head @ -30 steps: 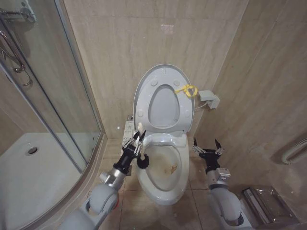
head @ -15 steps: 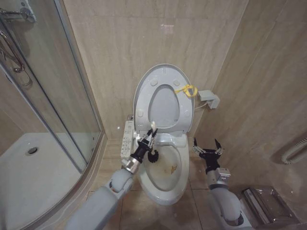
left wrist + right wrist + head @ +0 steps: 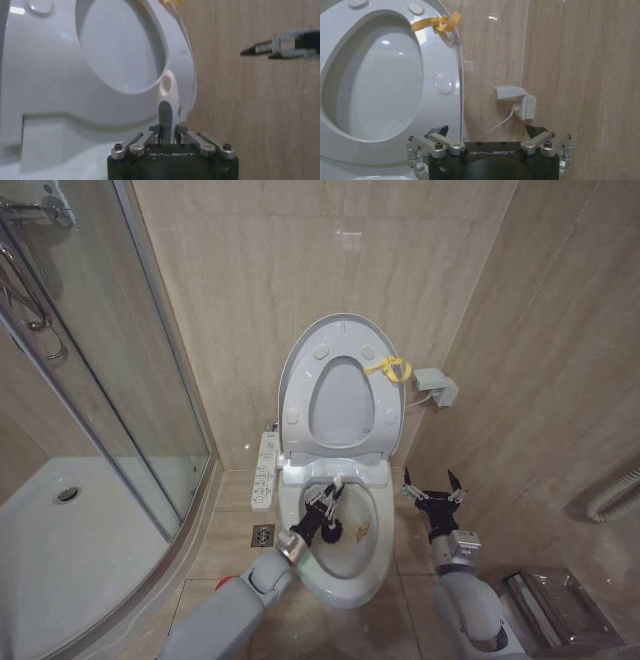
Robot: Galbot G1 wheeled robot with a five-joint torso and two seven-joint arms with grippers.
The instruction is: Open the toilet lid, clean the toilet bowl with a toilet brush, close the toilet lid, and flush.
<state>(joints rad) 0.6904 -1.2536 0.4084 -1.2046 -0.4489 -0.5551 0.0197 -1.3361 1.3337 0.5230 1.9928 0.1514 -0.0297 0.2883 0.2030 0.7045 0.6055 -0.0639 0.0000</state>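
The toilet lid (image 3: 340,400) stands raised against the wall with the seat ring (image 3: 297,405) up in front of it and a yellow loop (image 3: 390,367) at its edge. Below, the toilet bowl (image 3: 372,555) lies open, with brownish stains (image 3: 362,529) inside. My left gripper (image 3: 324,506) reaches over the bowl, shut on the toilet brush. Its white handle (image 3: 167,93) sticks up between the fingers of the left gripper (image 3: 167,135), and its black head (image 3: 332,531) hangs inside the basin. My right gripper (image 3: 432,488) hovers open beside the toilet's right side, holding nothing; the right wrist view has it (image 3: 487,132) facing the lid (image 3: 385,86).
A glass shower enclosure (image 3: 100,380) closes off the left. A control panel (image 3: 264,470) hangs at the toilet's left side, with a floor drain (image 3: 262,534) below it. A wall socket with a plug (image 3: 436,387) sits right of the lid. A metal object (image 3: 555,605) lies at lower right.
My left gripper has carried the brush rightward, from beside the bowl's left rim to over the basin, and the black head now hangs inside it. The right arm has not moved.
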